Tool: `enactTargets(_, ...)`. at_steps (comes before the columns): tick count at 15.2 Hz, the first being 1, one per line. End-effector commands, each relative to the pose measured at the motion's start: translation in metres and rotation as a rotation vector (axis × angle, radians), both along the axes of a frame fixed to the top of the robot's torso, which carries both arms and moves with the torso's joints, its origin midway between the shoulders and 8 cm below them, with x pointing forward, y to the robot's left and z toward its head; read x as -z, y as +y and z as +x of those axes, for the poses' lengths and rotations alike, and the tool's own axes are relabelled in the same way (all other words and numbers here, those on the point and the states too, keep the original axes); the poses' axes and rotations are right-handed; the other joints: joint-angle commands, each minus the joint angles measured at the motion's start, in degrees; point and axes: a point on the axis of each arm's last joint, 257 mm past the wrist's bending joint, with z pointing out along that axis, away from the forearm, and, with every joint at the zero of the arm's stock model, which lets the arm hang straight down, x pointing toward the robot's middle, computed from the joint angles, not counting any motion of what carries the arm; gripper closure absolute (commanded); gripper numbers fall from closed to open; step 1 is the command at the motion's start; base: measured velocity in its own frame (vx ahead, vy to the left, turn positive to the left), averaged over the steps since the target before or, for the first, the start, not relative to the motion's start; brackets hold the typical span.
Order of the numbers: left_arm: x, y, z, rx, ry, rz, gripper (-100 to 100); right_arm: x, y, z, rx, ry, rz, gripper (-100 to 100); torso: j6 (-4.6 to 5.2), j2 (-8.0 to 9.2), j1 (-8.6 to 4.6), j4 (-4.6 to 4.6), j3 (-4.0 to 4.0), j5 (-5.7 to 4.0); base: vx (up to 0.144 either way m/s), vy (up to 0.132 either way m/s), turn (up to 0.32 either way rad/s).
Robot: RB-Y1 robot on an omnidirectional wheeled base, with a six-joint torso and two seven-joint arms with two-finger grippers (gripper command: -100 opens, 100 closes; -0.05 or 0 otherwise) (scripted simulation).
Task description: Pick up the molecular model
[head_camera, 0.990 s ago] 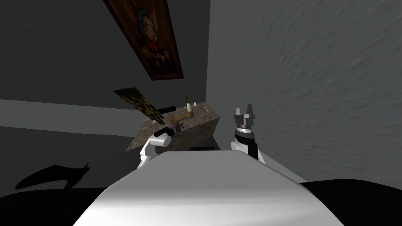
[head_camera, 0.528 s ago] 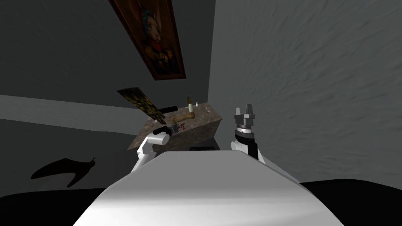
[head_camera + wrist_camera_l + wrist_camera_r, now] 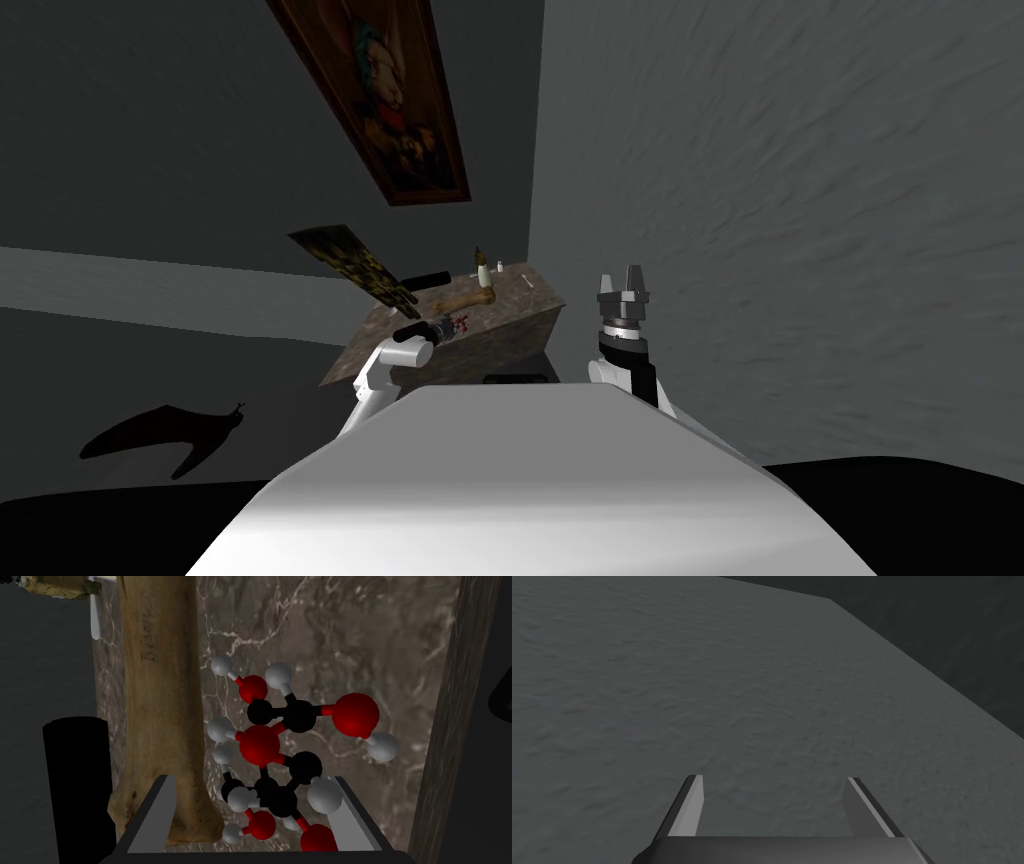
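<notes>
Brown marbled tabletop (image 3: pixel 350 636) carries bone (image 3: pixel 160 701), molecular model (image 3: pixel 280 746); bottle (image 3: pixel 483 268).

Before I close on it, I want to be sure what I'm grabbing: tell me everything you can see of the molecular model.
The molecular model is a cluster of smooth black, red and white balls joined by short sticks. It lies on the brown marbled tabletop, close beside a long tan bone; whether they touch I cannot tell. Its near end sits between the open fingers of the left end effector, the rest reaching past their tips.
</notes>
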Motion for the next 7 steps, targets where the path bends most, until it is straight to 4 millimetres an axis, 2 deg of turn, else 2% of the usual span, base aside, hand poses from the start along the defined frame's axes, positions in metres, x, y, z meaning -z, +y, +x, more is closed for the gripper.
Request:
enactTargets(1, 0.000, 0.000, 0.000, 0.000, 0.000, 0.000, 100, 0.000, 0.000, 0.000, 0.000, 0.000, 0.000, 0, 0.00, 0.00, 0.00, 0.00, 0.00, 0.00, 0.000, 0.000, 0.000)
enactTargets(7, -0.006, -0.001, -0.002, 0.003, -0.003, 0.000, 100, 0.000, 0.000, 0.000, 0.000, 0.000, 0.000, 0, 0.09, 0.09, 0.05, -0.03, 0.03, 0.01, -0.009, 0.003, 0.016)
